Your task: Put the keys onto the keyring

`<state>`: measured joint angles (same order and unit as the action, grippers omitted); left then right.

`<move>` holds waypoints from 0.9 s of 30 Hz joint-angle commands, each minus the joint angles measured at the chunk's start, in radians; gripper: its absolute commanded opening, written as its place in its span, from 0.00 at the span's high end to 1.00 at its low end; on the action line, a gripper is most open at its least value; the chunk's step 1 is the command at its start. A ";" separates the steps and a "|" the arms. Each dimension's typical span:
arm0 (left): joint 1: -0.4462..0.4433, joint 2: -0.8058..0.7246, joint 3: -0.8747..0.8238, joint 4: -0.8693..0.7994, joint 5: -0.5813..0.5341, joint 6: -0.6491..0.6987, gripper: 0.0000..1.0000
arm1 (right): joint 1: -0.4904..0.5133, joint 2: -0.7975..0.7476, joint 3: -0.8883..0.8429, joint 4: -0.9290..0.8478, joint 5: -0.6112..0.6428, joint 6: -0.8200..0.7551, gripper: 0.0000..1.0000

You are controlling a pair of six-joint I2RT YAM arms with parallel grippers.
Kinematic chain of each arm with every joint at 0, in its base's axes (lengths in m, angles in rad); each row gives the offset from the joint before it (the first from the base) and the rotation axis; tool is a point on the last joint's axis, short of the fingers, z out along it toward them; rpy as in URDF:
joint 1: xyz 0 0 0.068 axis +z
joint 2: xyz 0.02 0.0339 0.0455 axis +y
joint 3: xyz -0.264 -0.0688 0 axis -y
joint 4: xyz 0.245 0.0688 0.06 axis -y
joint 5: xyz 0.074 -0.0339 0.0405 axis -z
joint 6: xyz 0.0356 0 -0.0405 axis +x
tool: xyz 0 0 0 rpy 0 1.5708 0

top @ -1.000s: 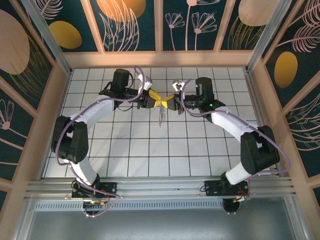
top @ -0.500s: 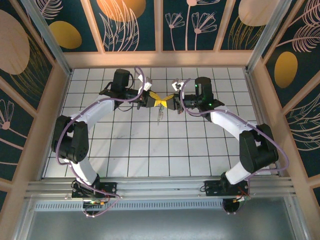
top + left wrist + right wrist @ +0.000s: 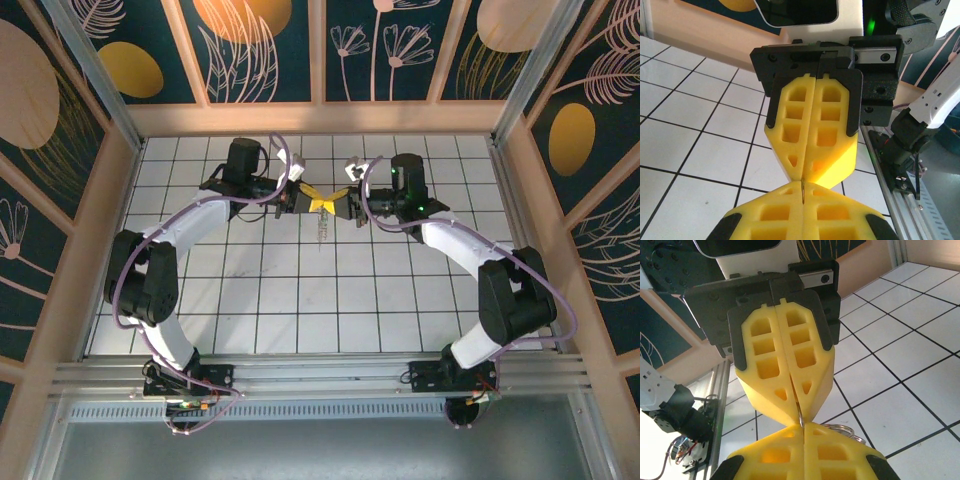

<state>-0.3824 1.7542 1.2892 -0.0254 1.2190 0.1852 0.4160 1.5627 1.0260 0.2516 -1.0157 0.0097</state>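
Item: thin pale silvery wire keyring (image 3: 799,418), which is to receive the keys. Location: in the air above the far middle of the white tiled counter (image 3: 250,290), pinched where the two arms meet tip to tip; a slim pale dangling length (image 3: 322,232) hangs from that meeting point in the top view, too small to tell ring from keys. Holders: left gripper (image 3: 314,199) and right gripper (image 3: 332,203), the yellow ribbed fingers (image 3: 804,145) of each pressed fully together and clamped on the wire, which shows as a hairline (image 3: 803,186) running between the two sets of tips; curved silvery loops (image 3: 840,429) peep out just behind the right fingers. Handling, as judged: very light, springy rather than rigid, smooth and slippery metal, likely to twist or swing from so narrow a pinch; not fragile, though the wire could bend out of shape if pulled hard between two arms. Where to take hold: on bare wire near the ring's opening, one pair of fingers on either side, pads square across the wire so it cannot roll; a key is best taken by its broad head, leaving its hole free. Risk: touching tips leave little slack for threading
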 commanded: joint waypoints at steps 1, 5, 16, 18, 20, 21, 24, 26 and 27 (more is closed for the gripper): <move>-0.026 -0.056 -0.035 0.122 0.011 -0.064 1.00 | -0.004 -0.007 0.008 0.064 -0.014 0.012 1.00; -0.024 -0.085 -0.047 0.200 -0.010 -0.148 1.00 | -0.014 -0.023 -0.002 0.069 -0.012 0.016 1.00; -0.023 -0.107 -0.064 0.296 -0.047 -0.227 0.69 | -0.026 -0.036 -0.018 0.080 -0.016 0.022 1.00; -0.019 -0.106 -0.064 0.292 -0.055 -0.223 0.68 | -0.025 -0.040 -0.019 0.080 -0.020 0.022 1.00; -0.008 -0.104 -0.068 0.293 -0.066 -0.221 0.67 | -0.027 -0.045 -0.022 0.077 -0.024 0.021 1.00; -0.001 -0.103 -0.070 0.294 -0.068 -0.222 0.67 | -0.028 -0.049 -0.023 0.074 -0.027 0.019 1.00; 0.016 -0.093 -0.067 0.291 -0.066 -0.223 0.66 | -0.028 -0.057 -0.027 0.067 -0.041 0.013 1.00; 0.022 -0.084 -0.062 0.285 -0.057 -0.221 0.65 | -0.028 -0.065 -0.029 0.064 -0.047 0.011 1.00; 0.025 -0.079 -0.058 0.278 -0.050 -0.215 0.65 | -0.027 -0.068 -0.030 0.063 -0.053 0.010 1.00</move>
<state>-0.3702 1.6688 1.2301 0.2356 1.1526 -0.0315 0.3973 1.5486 1.0035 0.2890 -1.0237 0.0319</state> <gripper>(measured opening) 0.347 0.044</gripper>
